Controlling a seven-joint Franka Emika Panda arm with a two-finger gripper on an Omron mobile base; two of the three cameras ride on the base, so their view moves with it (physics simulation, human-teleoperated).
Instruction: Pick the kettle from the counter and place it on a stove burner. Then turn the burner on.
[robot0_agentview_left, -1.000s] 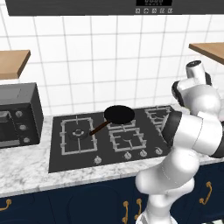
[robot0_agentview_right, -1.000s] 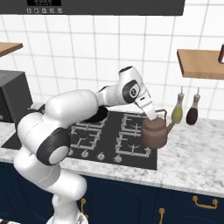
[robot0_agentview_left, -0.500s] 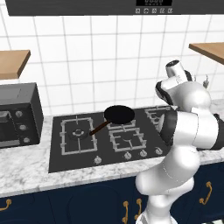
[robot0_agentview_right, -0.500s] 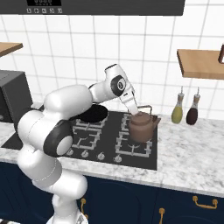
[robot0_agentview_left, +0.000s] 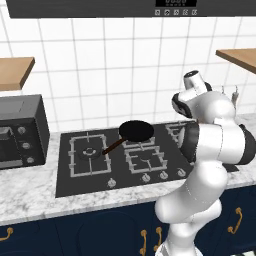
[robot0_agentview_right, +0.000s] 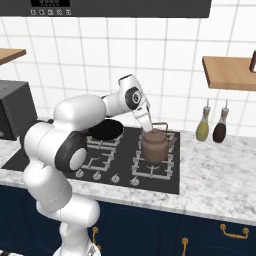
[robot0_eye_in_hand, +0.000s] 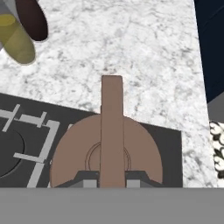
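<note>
Kettle (robot0_agentview_right: 155, 146) hangs from my gripper (robot0_agentview_right: 148, 129) over the hob's (robot0_agentview_right: 165, 181) right edge, above the front-right burner (robot0_agentview_right: 150, 167). Pan (robot0_agentview_right: 105, 129) sits on the back burner left of it. Two bottles (robot0_agentview_right: 211, 125) stand on the counter (robot0_agentview_right: 220, 175) to the right, near the wall. Microwave (robot0_agentview_left: 20, 131) far left.

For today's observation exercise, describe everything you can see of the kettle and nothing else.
The kettle is small, squat and brownish-copper, metal by its look, with a round lid, a short spout pointing right in the right base view, and a thin arched handle. It stands upright over the front right burner grate of the black hob; whether it rests on the grate or hangs just above cannot be told. The tool is shut on its handle from above.
</note>
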